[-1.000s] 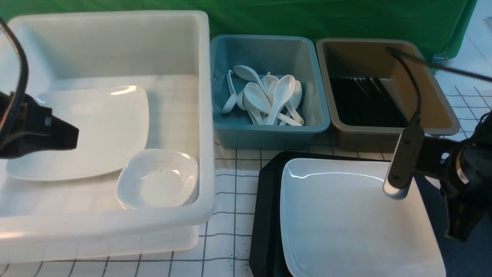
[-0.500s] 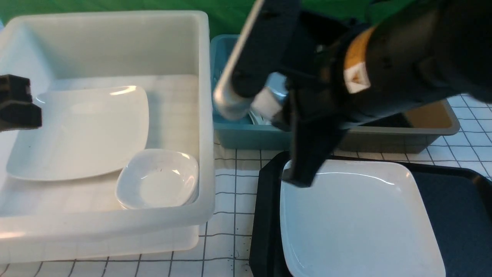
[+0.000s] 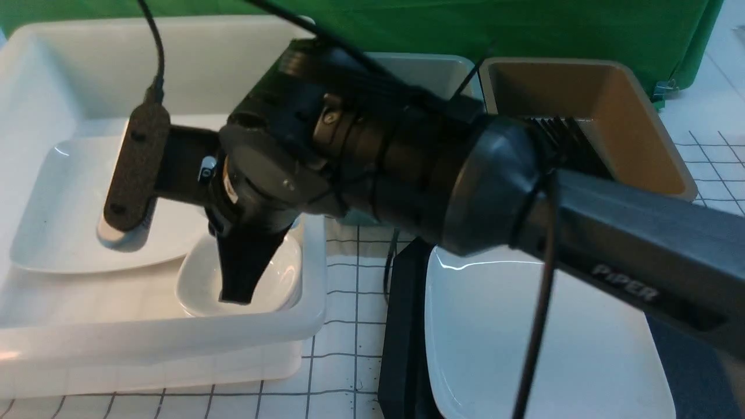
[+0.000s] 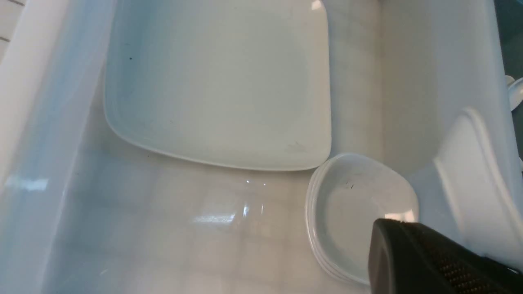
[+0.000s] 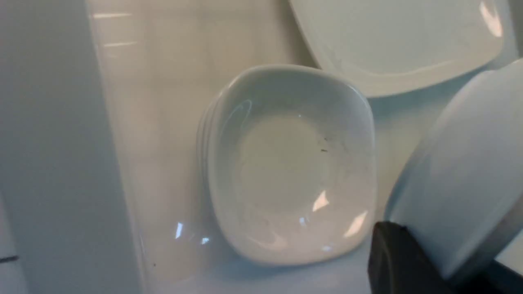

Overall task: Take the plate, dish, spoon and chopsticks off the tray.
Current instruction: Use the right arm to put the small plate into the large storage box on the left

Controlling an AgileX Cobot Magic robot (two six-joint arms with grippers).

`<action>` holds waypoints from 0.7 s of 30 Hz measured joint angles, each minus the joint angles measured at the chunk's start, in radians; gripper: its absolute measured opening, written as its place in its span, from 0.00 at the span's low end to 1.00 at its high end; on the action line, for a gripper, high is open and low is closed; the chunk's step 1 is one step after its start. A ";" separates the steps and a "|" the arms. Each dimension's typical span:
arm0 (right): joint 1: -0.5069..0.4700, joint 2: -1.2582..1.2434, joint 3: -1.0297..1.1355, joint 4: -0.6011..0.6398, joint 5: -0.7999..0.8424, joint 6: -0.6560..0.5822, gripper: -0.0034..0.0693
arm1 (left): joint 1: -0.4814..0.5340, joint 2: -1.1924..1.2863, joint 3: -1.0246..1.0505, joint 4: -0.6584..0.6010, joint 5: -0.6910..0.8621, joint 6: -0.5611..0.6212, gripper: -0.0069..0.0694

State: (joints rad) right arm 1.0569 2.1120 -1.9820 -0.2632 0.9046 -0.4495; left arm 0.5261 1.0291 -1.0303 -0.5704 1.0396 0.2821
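Nearest the robot, well to the right of the right gripper (image 3: 234,291) and lower than it, the large glossy white rounded-square plate (image 3: 524,343) lies flat and face up on the black rectangular plastic tray (image 3: 401,331). Both are cut off by the picture's lower edge and crossed by the right arm, so the tray's long axis cannot be read, and the plate has no marked one. A white gridded table surface (image 3: 355,326) separates the tray from the large white plastic tub (image 3: 174,343). The right gripper hangs over that tub, fingers pointing downward, clamped on a small glossy white rounded-square dish (image 5: 457,163). The right wrist view shows this dish tipped on edge with its outer wall toward the camera and partly out of frame; the front view hides it behind the gripper. Directly beneath the fingertips sits a stack of small white rounded-square dishes (image 3: 273,279), flat and mouth up. Beyond the gripper and to its left lies a second large white plate (image 3: 58,221), just beside the stack. The left gripper (image 4: 408,253) shows only as a black tip near the stack, its jaws closed. Farther off, a blue-grey plastic tub (image 3: 430,67) is almost wholly hidden behind the arm. To the right of it a brown plastic tub (image 3: 640,128) holds thin black chopsticks (image 3: 559,131), their long axes running away from the robot, mostly covered by the arm.
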 joint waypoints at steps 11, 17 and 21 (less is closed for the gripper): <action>0.000 0.089 -0.020 0.017 -0.069 -0.020 0.11 | 0.000 0.000 0.000 -0.003 0.002 0.006 0.10; 0.001 0.090 -0.020 0.020 -0.085 -0.019 0.24 | 0.000 0.000 0.000 -0.003 0.002 0.007 0.10; 0.001 0.091 -0.020 0.020 -0.088 -0.018 0.36 | 0.000 0.000 0.000 -0.003 0.002 0.008 0.10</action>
State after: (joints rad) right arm 1.0581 2.2026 -2.0021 -0.2430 0.8170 -0.4675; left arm 0.5261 1.0291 -1.0303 -0.5735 1.0417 0.2903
